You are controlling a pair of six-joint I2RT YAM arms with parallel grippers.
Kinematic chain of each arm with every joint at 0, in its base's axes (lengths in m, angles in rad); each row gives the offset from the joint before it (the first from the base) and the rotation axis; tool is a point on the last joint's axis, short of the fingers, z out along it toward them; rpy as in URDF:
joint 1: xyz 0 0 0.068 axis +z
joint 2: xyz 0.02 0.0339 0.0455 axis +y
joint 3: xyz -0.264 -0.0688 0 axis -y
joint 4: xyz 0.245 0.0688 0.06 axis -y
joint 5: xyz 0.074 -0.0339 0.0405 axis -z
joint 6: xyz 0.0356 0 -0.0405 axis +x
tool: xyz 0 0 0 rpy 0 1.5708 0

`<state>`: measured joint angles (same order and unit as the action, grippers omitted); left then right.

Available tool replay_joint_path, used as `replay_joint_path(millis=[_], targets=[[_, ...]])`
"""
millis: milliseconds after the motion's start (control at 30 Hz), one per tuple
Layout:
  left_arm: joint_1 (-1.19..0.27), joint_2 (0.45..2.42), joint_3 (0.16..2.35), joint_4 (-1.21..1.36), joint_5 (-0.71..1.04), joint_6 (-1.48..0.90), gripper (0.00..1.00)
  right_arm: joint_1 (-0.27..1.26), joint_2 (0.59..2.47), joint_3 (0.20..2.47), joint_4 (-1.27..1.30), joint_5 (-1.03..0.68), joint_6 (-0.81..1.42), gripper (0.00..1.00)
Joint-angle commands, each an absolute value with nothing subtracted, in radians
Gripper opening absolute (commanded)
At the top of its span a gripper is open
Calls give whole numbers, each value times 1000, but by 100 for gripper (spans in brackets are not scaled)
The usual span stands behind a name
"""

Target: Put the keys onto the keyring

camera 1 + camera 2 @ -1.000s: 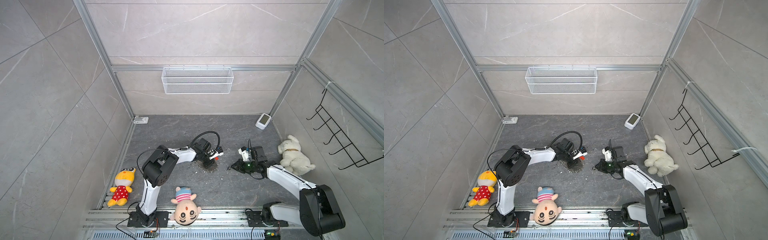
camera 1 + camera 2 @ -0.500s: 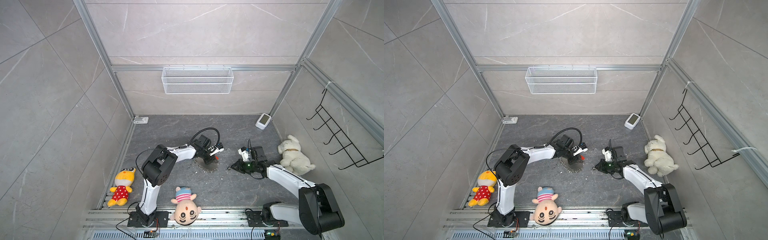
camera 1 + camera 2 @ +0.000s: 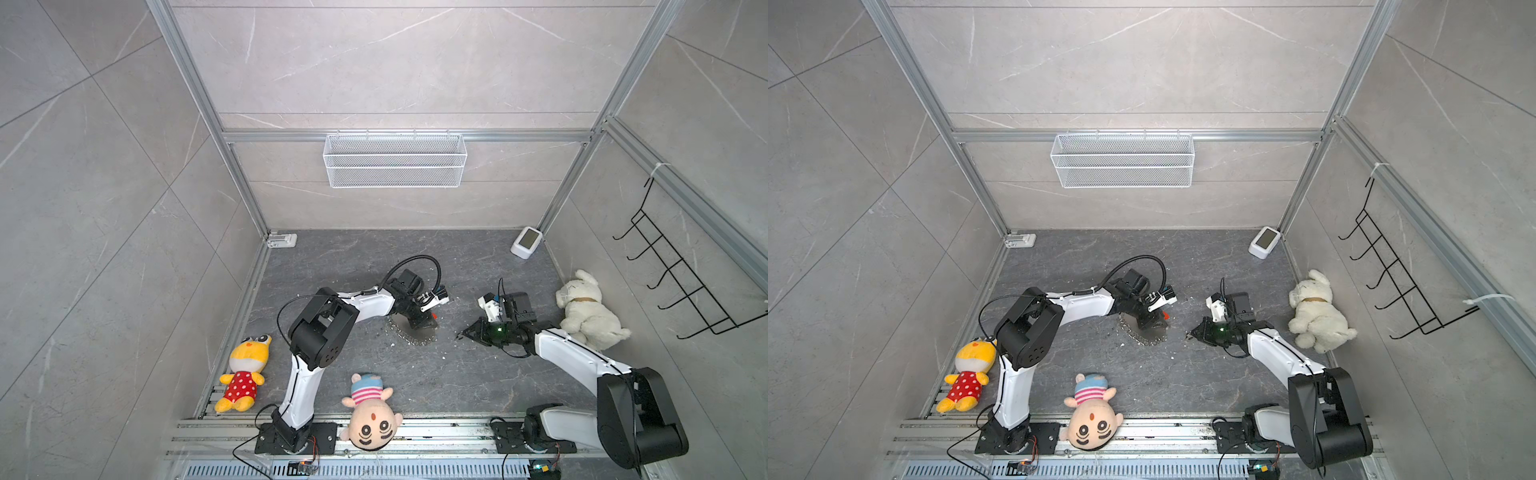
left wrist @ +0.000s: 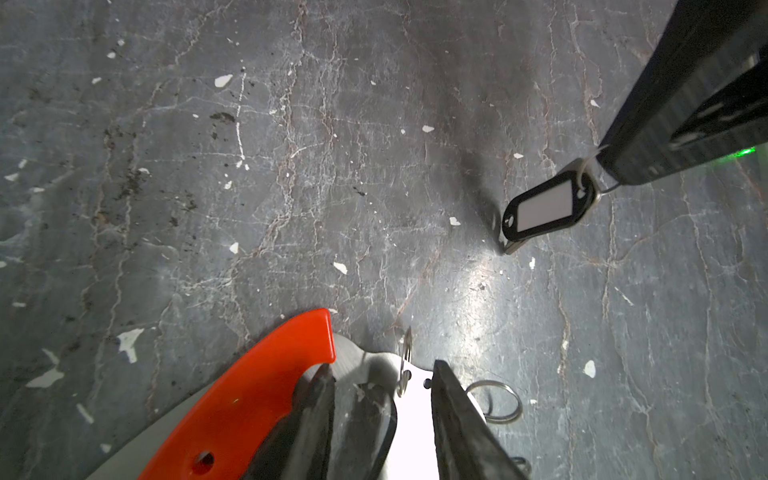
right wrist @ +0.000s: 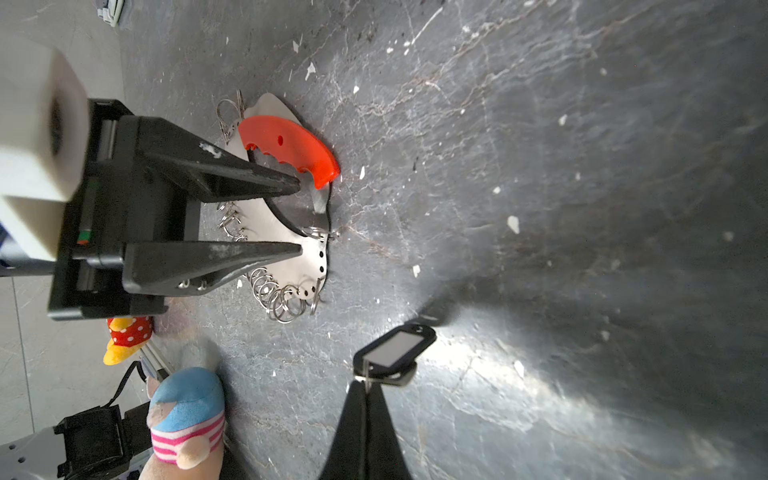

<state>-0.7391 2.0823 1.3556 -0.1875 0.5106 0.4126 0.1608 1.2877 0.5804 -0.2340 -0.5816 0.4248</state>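
Two-arm step; right pincer pinched together on the black-tagged dull-metal keys, hung low over the dark stone counter; left pincer jaws apart astride the flat oval silver keyring by its red plastic segment; keyring best clamped first; small silver rings fringe its edge nearest the keys; bare counter between.

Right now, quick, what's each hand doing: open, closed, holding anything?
Left hand: open, fingertips at the keyring, no clear grip on it.
Right hand: closed, holding the keys.
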Motion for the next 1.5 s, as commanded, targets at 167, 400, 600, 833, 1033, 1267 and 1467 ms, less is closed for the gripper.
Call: replay_joint_path(millis=[167,400,600,833,1033,1267,1467], targets=[[-742,2112,1384,-207,577,422,40,143,1291,577,-226,-610,406,0],[-742,2123,1386,-209,580,424,32,133,1290,576,-224,-619,403,0],[-744,2133,1397,-223,580,437,29,122,1293,572,-223,-627,402,0],[-752,2098,1355,-196,607,471,0,111,1294,565,-226,-636,396,0],[-731,1953,1234,-8,682,404,0,110,1244,593,-289,-656,384,0],[-709,1689,1044,235,731,307,0,126,1096,608,-303,-854,383,0],[-700,1510,946,325,725,295,0,222,1005,660,-272,-923,402,0]])
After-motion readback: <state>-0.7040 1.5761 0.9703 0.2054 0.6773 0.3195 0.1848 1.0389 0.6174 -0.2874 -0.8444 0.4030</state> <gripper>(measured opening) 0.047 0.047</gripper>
